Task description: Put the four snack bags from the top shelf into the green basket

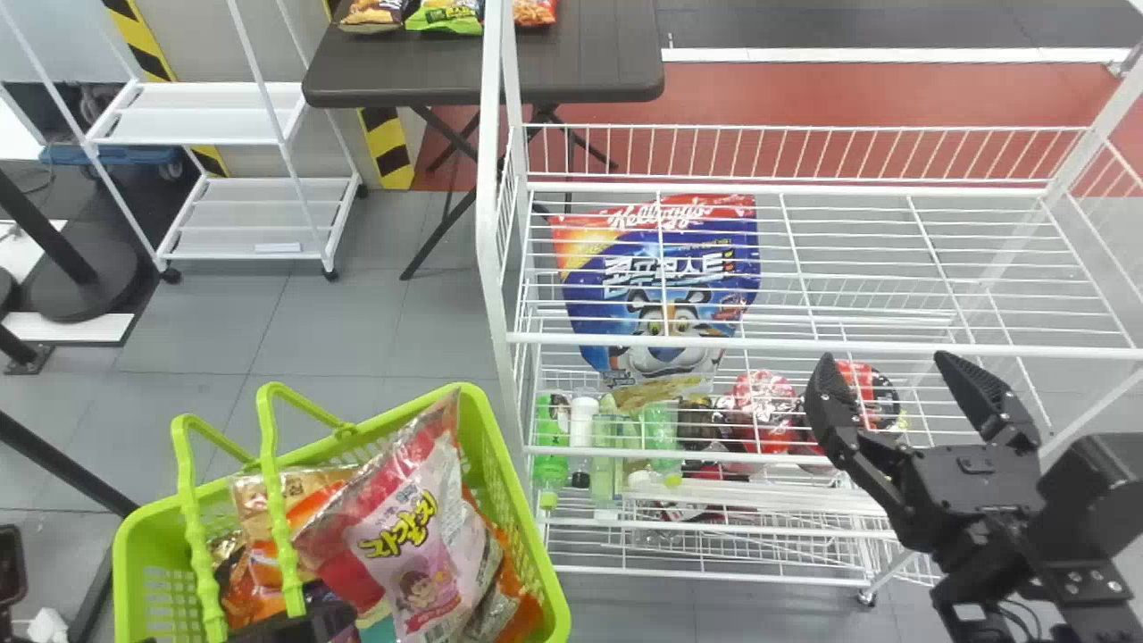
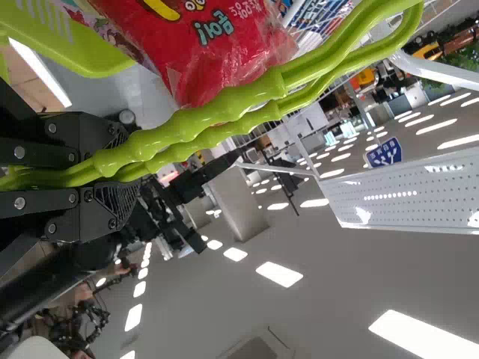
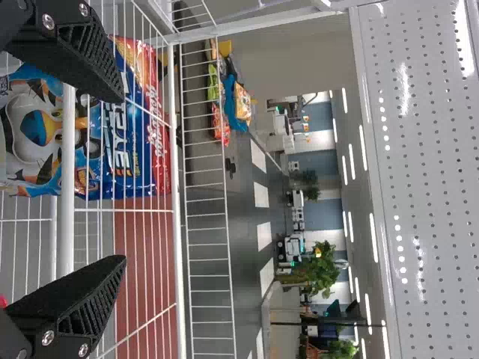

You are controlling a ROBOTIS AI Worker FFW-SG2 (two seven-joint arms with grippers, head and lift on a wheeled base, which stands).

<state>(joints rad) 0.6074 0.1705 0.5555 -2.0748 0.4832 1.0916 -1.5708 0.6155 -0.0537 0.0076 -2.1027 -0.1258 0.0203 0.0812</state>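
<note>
Beside the white rack (image 1: 513, 339): the green basket (image 1: 504, 473) sits close on the robot's left, placed, we judge, so that bags need travel only a short way from the shelf.
Basket handles (image 1: 279, 500): both are drawn together and clamped between the fingers of the left gripper (image 2: 123, 170), which we take to be steadying the load.
Pink snack bag (image 1: 415, 554): it leans inside the basket, its top above the rim, propped by the packs around it.
Other snack bags (image 1: 335, 487): orange and clear packs lie under and beside it, with a red bag (image 2: 232, 67) next to the handles; they overlap so much that we cannot fairly count four.
Right gripper (image 1: 886, 359): its fingers stand wide apart with nothing between them, poised over the rack near the top shelf (image 1: 750, 344), touching no bag that we can see.
Blue cereal bag (image 1: 661, 286): seen through the top shelf's wires, it seems to stand below, so we would not reach for it.
Job: we judge it all but finished; a swinging arm could snag the pink bag's raised corner.
</note>
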